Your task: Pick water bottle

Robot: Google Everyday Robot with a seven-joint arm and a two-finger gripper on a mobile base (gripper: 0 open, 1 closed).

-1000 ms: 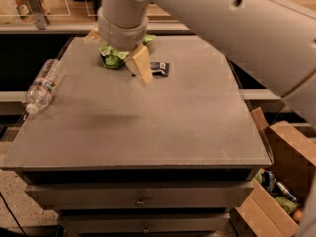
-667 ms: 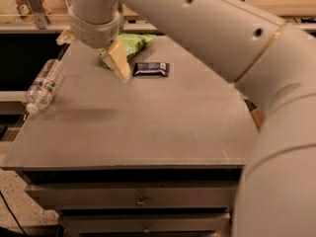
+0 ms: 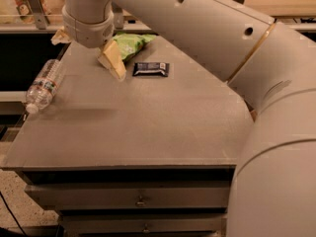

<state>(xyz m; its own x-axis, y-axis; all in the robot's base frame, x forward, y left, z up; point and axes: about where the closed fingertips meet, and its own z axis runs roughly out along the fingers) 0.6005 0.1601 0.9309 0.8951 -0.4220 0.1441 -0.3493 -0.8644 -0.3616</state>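
Note:
The water bottle (image 3: 45, 84) lies on its side at the left edge of the grey table (image 3: 148, 127), with its white cap pointing toward the front. It is clear and ribbed, with a white-and-red label band. My gripper (image 3: 88, 49) hangs over the back left of the table, to the right of and behind the bottle and not touching it. Its tan fingers (image 3: 113, 63) are spread apart with nothing between them. The large pale arm reaches in from the right and fills the upper right of the view.
A green snack bag (image 3: 132, 41) lies at the back of the table just right of the gripper. A flat dark snack bar (image 3: 151, 69) lies in front of it. Drawers (image 3: 140, 200) sit below the table's front edge. Shelving stands behind.
The gripper has moved left across the back of the table toward the bottle's side, uncovering the green bag. The bottle, bag and bar have not moved.

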